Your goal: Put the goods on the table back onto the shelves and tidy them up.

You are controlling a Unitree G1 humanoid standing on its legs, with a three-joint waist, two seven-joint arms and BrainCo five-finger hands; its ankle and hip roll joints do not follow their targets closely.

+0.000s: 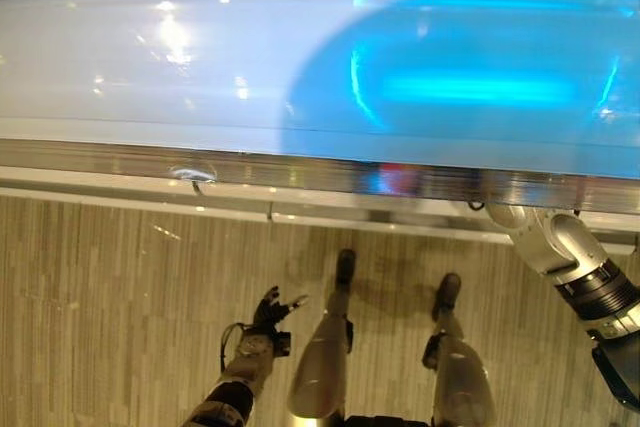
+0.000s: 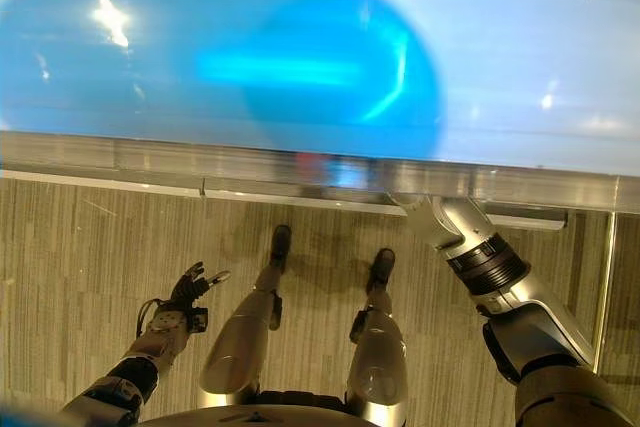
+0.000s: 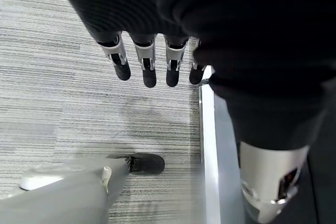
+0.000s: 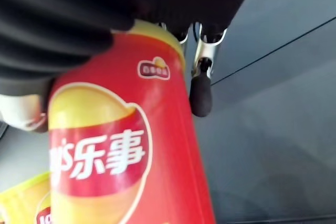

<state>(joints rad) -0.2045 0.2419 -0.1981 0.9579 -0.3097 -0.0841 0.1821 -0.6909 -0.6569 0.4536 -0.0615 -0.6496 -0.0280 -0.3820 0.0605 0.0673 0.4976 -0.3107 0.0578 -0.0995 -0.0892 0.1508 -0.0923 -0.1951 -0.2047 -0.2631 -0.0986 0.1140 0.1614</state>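
Gripping tall red-and-yellow cylindrical crisp can (image 4: 121,145), right hand (image 4: 202,95) curls round it under glossy shelf edge (image 1: 300,172). Left hand (image 3: 147,64) hangs relaxed, empty, over floor. Risk: can likely catches shelf lip, or topples second yellow can (image 4: 23,203) beside it.

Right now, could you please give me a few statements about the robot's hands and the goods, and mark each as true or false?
1. The right hand holds a red canister with a yellow rim. True.
2. The left hand is clutching a blue bottle. False: it holds nothing, and its fingers hang straight above the striped grey floor.
3. A second package with yellow on it shows beside the red canister. True.
4. The left hand rests flat on a tabletop. False: in the eye views it hangs low over the floor, beside the robot.
5. The right arm reaches forward under a glossy pale ledge. True.
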